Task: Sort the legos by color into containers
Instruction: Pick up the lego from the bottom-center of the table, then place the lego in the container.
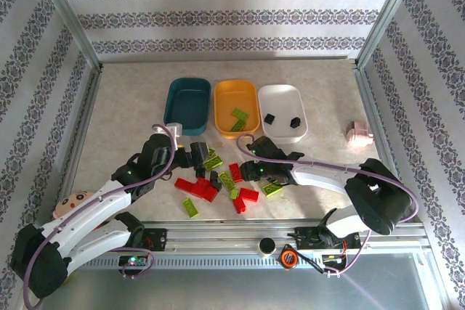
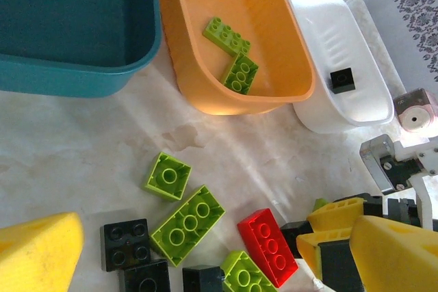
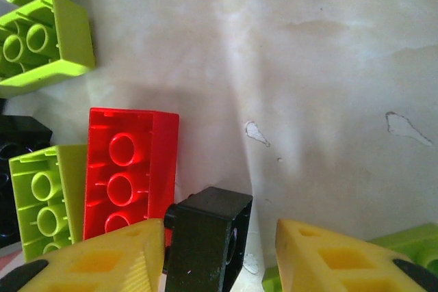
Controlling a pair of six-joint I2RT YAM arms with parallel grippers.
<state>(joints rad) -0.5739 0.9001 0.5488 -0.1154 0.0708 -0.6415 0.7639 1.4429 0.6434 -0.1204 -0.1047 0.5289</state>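
- My right hand (image 3: 217,237) is low on the counter (image 3: 328,87), partly open, with a black brick (image 3: 205,220) between the fingers. The brick is against one finger and a gap is left on the other side, so I judge it is not gripped yet.
- To do it well, I should close slowly and let the far finger push the brick to the middle. It seems to stand on its edge, so it may turn or slip out.
- A red brick (image 3: 126,169) lies just beside the black one, and a green brick (image 3: 44,196) touches the red one. I must lift straight up so I do not drag them.
- My left hand (image 1: 202,157) hangs wide open over the pile (image 1: 214,183) and holds nothing. It is near my right hand, so it should wait or pick from its own side.
- Farther away are the trays. The white tray (image 1: 280,99) already has two black bricks (image 1: 269,117), so I think this brick belongs there.
- The orange tray (image 1: 234,96) has green bricks (image 2: 233,52). I see no brick in the teal tray (image 1: 187,103), and I guess it is for red.
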